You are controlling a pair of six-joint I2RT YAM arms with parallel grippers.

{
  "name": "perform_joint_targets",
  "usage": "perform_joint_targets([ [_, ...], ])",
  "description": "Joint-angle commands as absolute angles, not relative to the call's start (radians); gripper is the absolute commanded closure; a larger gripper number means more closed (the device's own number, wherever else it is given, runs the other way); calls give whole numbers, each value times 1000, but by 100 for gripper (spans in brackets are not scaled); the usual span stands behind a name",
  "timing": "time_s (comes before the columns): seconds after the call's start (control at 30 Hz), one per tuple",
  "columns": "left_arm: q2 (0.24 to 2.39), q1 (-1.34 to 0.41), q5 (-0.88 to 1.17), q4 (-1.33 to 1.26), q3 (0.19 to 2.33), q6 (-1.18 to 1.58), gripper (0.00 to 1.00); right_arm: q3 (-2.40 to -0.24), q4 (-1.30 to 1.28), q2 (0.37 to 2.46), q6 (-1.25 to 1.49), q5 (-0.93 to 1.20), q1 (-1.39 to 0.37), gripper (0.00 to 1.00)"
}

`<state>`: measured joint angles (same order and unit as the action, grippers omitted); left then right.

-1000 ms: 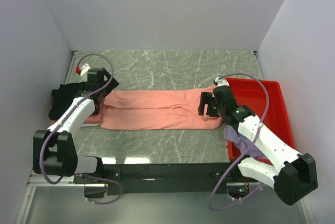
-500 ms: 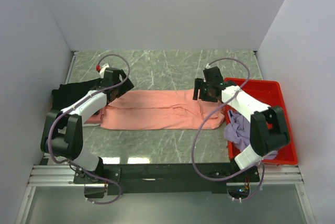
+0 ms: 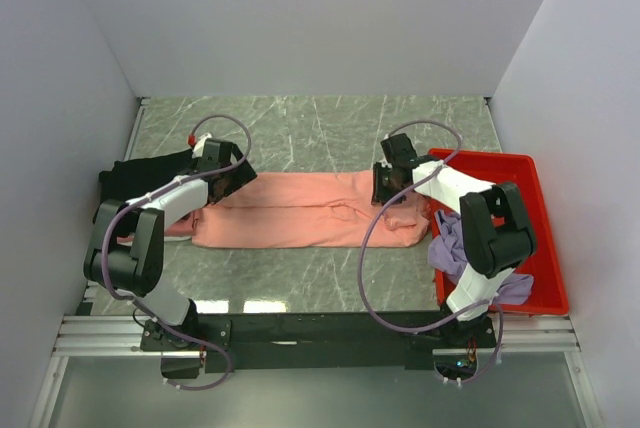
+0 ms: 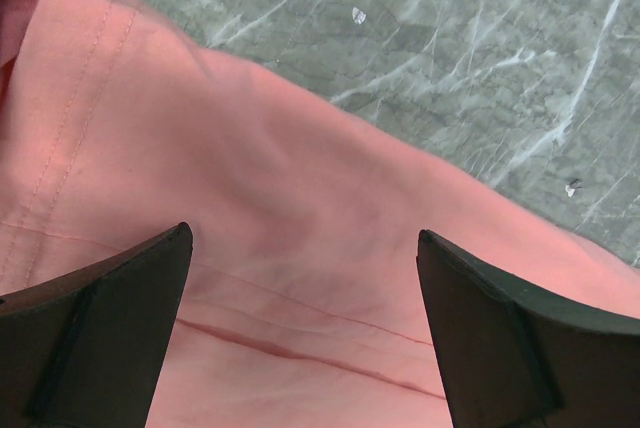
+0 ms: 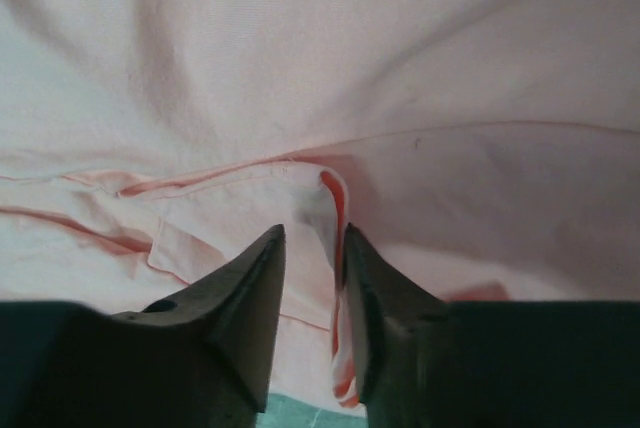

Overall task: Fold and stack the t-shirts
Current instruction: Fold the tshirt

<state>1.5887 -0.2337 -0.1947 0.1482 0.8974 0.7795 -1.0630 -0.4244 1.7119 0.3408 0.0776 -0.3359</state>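
A salmon-pink t-shirt [image 3: 300, 210] lies folded into a long strip across the table. My left gripper [image 3: 228, 180] hovers over the strip's left end near the far edge. In the left wrist view it [image 4: 302, 233] stands wide open above smooth salmon cloth [image 4: 250, 168]. My right gripper [image 3: 390, 188] is at the strip's right end. There its jaws [image 5: 313, 230] stand close together astride a raised fold of the shirt [image 5: 330, 198]. The fold leans on the right finger, and a slim gap shows beside the left finger. A black t-shirt [image 3: 140, 176] lies at the far left. A lavender t-shirt [image 3: 458, 246] hangs over the tray's near-left corner.
A red plastic tray [image 3: 520, 183] sits at the right edge of the green marble table [image 3: 300, 133]. A darker pink cloth [image 3: 176, 228] peeks from under the strip's left end. White walls close in on both sides and at the back.
Both grippers have moved from the strip's ends toward its middle, the arms folding in. The right jaws have narrowed around a fold of the shirt. The left jaws stayed wide.
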Motion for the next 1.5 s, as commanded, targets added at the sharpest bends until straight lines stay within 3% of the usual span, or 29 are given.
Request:
perform_joint_targets([
  [0.0,1574,-236,-190,107,890,770,1,-1098,-402,1746,330,95,-334,64],
  [0.1,1554,-236,-206,113,884,762,0,-1085,-387,1736,331,100,-336,87],
  [0.23,1525,-236,-225,121,873,764,0,-1063,-370,1715,333,123,-339,99],
  [0.67,1433,-236,-213,109,808,778,0,-943,-359,1559,362,14,-526,100],
  [0.97,1385,-239,-235,127,792,784,0,-902,-439,1482,436,-127,-692,84],
  [1.1,1373,-238,-251,140,792,785,0,-888,-483,1451,472,-134,-768,66],
  [1.23,1364,-238,-252,144,788,787,1,-877,-508,1444,494,-107,-825,62],
  [1.3,1361,-239,-247,144,788,785,0,-885,-518,1428,509,-115,-830,54],
  [1.47,1350,-239,-238,146,792,782,1,-979,-569,1356,526,-254,-815,12],
])
